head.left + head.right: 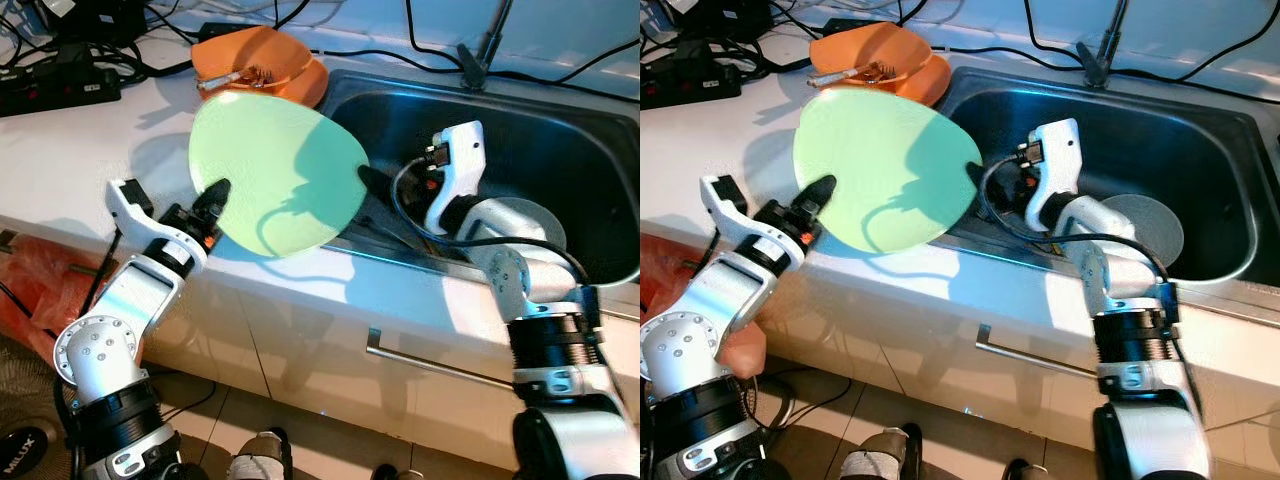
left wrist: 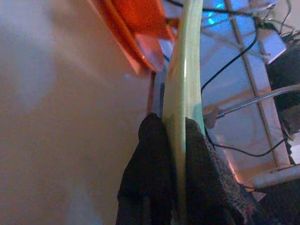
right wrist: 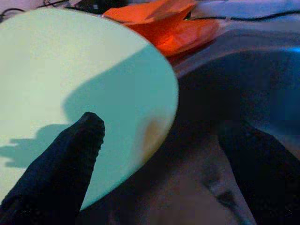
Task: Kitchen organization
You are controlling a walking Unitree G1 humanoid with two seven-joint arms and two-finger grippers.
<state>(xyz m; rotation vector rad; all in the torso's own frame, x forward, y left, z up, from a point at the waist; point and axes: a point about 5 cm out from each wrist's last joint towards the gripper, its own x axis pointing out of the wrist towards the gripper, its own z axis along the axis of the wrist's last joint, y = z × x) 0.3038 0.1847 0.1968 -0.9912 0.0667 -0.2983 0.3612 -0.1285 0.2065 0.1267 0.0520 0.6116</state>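
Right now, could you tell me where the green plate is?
The green plate is held over the counter edge by the left end effector, beside the sink, before the orange plates.

Pale green round plates: one (image 1: 275, 175)
Orange plastic dishes: two (image 1: 262, 62), at the counter's back by the sink
Steel sinks: one (image 1: 590, 160)
Grey round discs in sink: one (image 1: 1145, 228)

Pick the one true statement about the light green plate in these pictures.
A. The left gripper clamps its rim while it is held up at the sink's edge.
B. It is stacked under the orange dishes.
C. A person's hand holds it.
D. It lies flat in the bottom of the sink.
A: the left gripper has a finger on each face of the light green plate, seen edge-on in the left wrist view, tilted above the counter by the sink.
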